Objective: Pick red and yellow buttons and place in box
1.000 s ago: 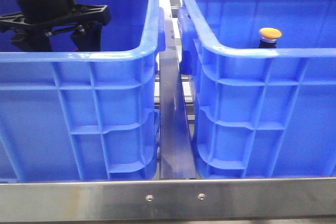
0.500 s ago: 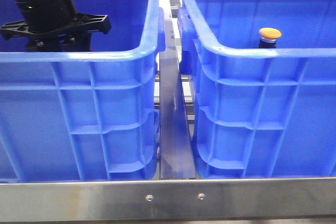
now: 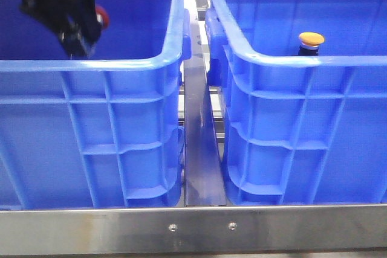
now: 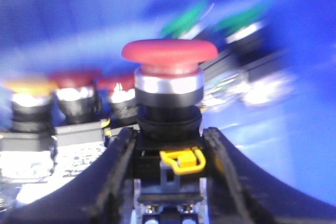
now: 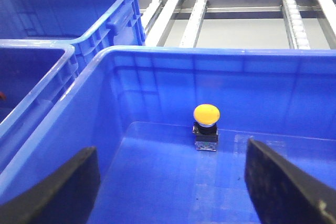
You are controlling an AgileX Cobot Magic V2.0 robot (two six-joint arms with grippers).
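Note:
My left gripper is shut on a red button and holds it up inside the left blue crate, near the rim height. In the left wrist view the red button sits clamped by its dark body between both fingers of the left gripper. A yellow button stands upright on the floor of the right blue box. My right gripper is open and empty above that box, with the yellow button ahead of its fingers. The right gripper is out of the front view.
Several more buttons lie blurred in the left crate behind the held one: a yellow one, red ones and green ones. A metal rail runs between the crates. Roller tracks lie beyond.
My left gripper has risen from deep in the left crate and tilted. The red button now shows in its fingers. The yellow button has not moved.

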